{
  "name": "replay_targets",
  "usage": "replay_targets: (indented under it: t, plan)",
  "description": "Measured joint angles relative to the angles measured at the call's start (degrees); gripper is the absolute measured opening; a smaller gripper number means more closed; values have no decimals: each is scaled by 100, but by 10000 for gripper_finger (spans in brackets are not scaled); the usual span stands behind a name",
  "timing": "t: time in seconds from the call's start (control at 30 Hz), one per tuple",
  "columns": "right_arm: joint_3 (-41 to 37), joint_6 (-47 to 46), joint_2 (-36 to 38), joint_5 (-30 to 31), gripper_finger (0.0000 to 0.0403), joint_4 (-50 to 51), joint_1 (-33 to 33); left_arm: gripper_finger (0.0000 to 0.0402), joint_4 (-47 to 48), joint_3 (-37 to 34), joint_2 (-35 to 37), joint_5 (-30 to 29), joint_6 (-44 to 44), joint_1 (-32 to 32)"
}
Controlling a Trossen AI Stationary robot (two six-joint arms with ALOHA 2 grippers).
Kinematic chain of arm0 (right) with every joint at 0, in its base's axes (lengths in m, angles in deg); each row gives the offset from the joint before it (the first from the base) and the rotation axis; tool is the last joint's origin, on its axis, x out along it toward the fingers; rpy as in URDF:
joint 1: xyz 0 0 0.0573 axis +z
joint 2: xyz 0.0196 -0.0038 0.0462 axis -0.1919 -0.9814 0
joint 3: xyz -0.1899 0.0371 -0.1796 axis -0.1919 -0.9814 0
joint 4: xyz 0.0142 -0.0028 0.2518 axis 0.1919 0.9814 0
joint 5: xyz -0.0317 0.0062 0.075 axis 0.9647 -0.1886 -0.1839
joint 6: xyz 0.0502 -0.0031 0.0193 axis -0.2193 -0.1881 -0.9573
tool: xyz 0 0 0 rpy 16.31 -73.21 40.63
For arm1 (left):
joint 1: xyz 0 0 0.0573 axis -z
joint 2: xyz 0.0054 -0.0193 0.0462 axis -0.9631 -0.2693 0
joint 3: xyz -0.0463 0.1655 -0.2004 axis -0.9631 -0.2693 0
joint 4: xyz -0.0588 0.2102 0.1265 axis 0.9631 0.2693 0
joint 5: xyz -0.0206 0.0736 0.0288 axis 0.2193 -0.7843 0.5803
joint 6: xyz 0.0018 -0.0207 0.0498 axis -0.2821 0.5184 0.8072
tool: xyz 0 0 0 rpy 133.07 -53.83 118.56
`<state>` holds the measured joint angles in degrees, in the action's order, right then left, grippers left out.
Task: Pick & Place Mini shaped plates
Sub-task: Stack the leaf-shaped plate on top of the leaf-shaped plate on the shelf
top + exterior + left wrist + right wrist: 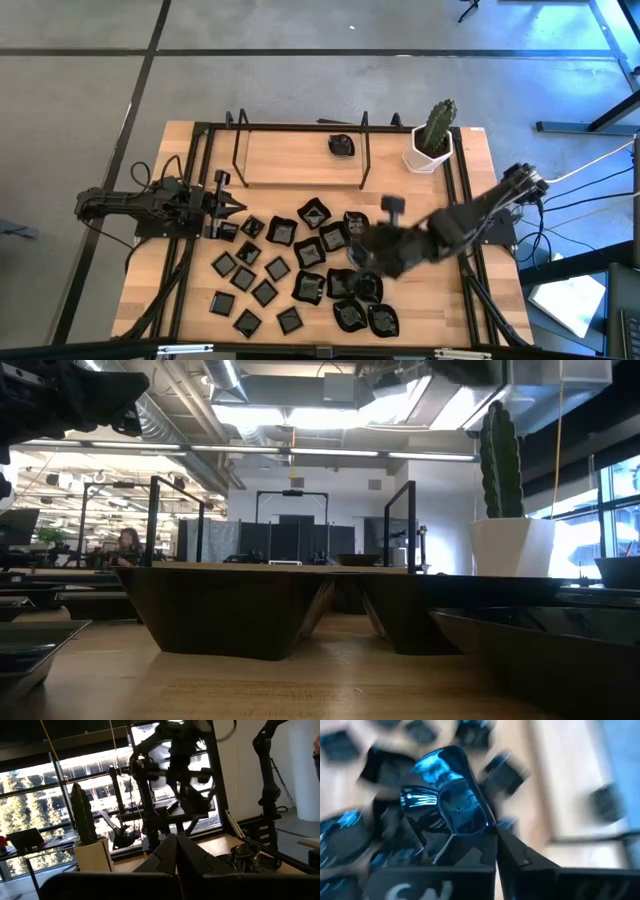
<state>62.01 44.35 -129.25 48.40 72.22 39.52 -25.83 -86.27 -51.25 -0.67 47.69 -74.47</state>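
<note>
**Mini shaped plates: stock on the desk**

Mini shaped plates (300,275): small glossy black dishes, roughly two dozen, spread over the lower centre of the high view on the pale wooden desk (160,300). Three forms show: little flat squares toward the left of the cluster, larger squares with raised rims in the middle, and rounded wavy-edged ones at lower right. All lie singly, close together, several touching at corners. In the low view they read as dark, sloping-walled trays with thin rims.

One separate plate (341,145) sits apart at the upper centre, inside the black wire frame (300,150) at the desk's far edge.

Held plate (450,800): a rounded wavy-edged one, mirror-black with blue reflections, tilted, its rim caught at the fingertips of the right hand (495,832), which is closed tight upon it. In the high view that hand (372,252) is blurred over the right side of the cluster.

Left hand (236,207): fingers pressed together, holding nothing, at the left of the high view just above the cluster's upper left edge.

White pot with cactus (432,140): upper right of the desk.
</note>
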Motion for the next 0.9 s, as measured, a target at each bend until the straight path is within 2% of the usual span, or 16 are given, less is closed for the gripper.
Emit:
replay_targets:
  t: [0.1,0.17,0.33,0.5,0.57,0.77,0.9]
  plan:
    - [612,679,0,250,2,-26,-573,4,0,0,0,0,0,0]
    - [960,1007,2,200,2,-33,-1072,4,2,0,0,0,0,1]
    - [1657,1693,-275,-1187,1,-66,-2995,4,2,0,0,0,59,-1]
    - [2517,2495,-1097,-2505,1,5,-4676,4,2,0,0,0,57,-1]
    - [2955,2875,-1532,-2909,1,242,-5090,4,14,0,0,0,56,0]
    - [4140,4048,-2855,-3222,0,891,-5786,4,17,0,0,0,258,1]
    - [4192,4760,-3345,-3355,0,933,-6069,4,17,0,0,0,289,-1]
